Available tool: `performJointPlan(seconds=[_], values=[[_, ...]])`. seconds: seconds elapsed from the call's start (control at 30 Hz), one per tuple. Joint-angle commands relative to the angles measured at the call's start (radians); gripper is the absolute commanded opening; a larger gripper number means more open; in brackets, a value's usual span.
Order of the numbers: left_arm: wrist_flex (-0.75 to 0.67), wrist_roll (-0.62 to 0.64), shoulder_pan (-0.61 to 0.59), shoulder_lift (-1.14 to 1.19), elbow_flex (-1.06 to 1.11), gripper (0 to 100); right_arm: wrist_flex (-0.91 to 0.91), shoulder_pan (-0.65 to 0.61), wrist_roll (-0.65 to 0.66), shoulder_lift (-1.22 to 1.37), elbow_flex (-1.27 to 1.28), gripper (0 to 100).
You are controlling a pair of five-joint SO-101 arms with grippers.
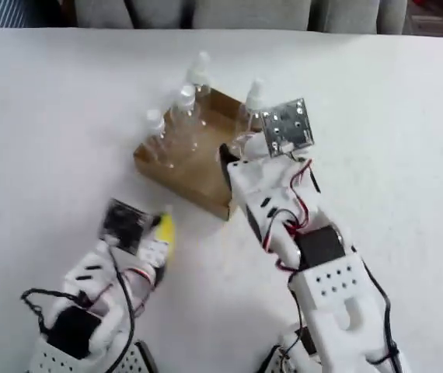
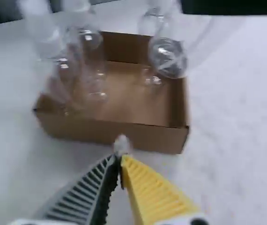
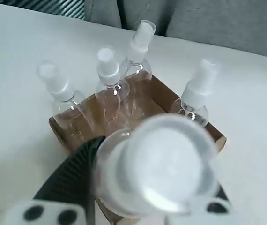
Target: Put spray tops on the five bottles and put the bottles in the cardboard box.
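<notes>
Left hand [image 2: 119, 165] is sitting closed over the desk [image 2: 246, 140], just short of the cardboard box [image 2: 110, 131]; white speck [image 2: 121, 143] at its tips is unidentified. Right hand [image 3: 147, 192] is gripping the capped fifth bottle [image 3: 157, 164] above the box's right side. Four capped bottles [image 3: 107, 70] are standing inside. Risk: a misaligned descent catching the wall or toppling the nearest neighbour.

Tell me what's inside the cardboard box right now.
Four clear bottles with white spray tops stand inside the cardboard box. The right gripper holds a fifth bottle, which hides the box's near part in the right wrist view.
</notes>
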Motion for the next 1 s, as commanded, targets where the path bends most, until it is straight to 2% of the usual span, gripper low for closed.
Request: performJointPlan(seconds=[0.0, 0.17, 0.3, 0.43, 0.67, 0.97], values=[[0.002, -0.021, -0.292, -0.010, 0.006, 2, -0.071, 0.010, 0.009, 0.051, -0.017, 1.5], [-0.021, -0.023, -0.418, -0.010, 0.095, 2, -0.159, 0.010, 0.015, 0.147, -0.018, 1.5], [-0.084, -0.025, -0.461, -0.010, 0.144, 2, -0.220, 0.004, 0.135, 0.222, -0.018, 1.5], [-0.103, -0.025, -0.463, -0.010, 0.153, 2, -0.289, 0.005, 0.153, 0.285, -0.021, 1.6], [-0.158, -0.025, -0.463, -0.010, 0.187, 2, -0.285, 0.012, 0.164, 0.418, -0.107, 1.6], [-0.204, -0.025, -0.463, -0.010, 0.216, 2, -0.081, 0.013, 0.164, 0.585, -0.322, 1.6]])
